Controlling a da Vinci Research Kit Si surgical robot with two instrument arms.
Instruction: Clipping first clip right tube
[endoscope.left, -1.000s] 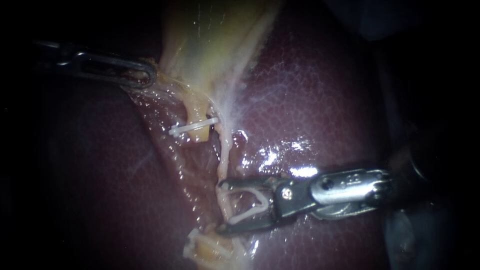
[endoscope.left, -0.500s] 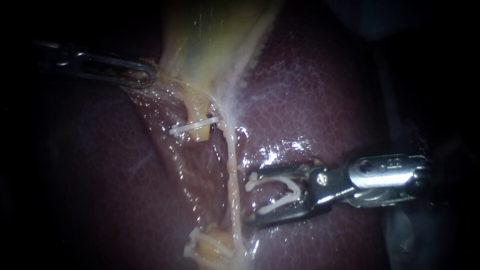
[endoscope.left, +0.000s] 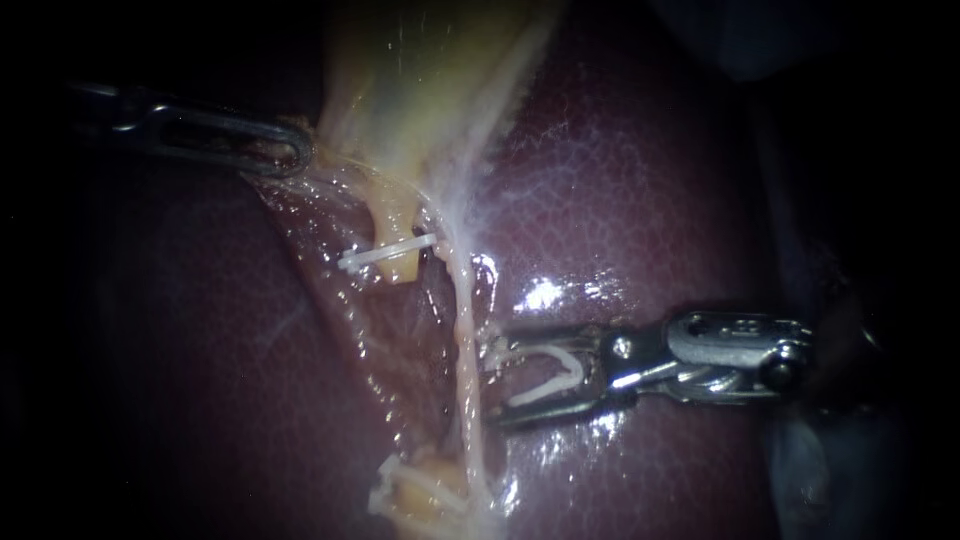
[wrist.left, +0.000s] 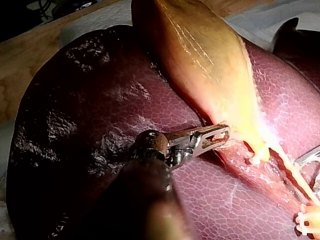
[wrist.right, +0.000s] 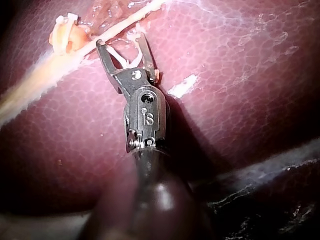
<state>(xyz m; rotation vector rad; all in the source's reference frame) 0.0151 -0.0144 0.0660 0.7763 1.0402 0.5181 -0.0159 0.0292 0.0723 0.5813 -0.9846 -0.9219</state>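
Here's my right instrument (endoscope.left: 492, 383), a slim metal shaft lying low over the glossy dark red liver (endoscope.left: 650, 200). Its jaws are spread wide with the white V-shaped plastic clip (endoscope.left: 545, 390) seated between them, one leg along each jaw, both jaws touching it, the clip gaping open. The jaw tips sit right at the thin pale right tube (endoscope.left: 465, 335). From the right wrist camera the tube runs across just ahead of the tips, one tip touching it, and I can't tell whether any of it is inside the clip's mouth. That tube runs straight over the middle of the liver, from the yellowish translucent gallbladder (endoscope.left: 430, 70) down past a short yellow cut stump (endoscope.left: 412, 498) that carries white clips. Just beside the tube, nearer the gallbladder, a second yellow stump (endoscope.left: 400, 270) has a single white clip bar (endoscope.left: 385, 254) across it. My left instrument (endoscope.left: 296, 152), with long slotted metal jaws, is closed on the gallbladder's pale fringe at its narrow end, the two jaws lying together on the tissue. The left wrist camera shows that grip too, with a wooden bench (wrist.left: 20, 55) beyond the liver's edge
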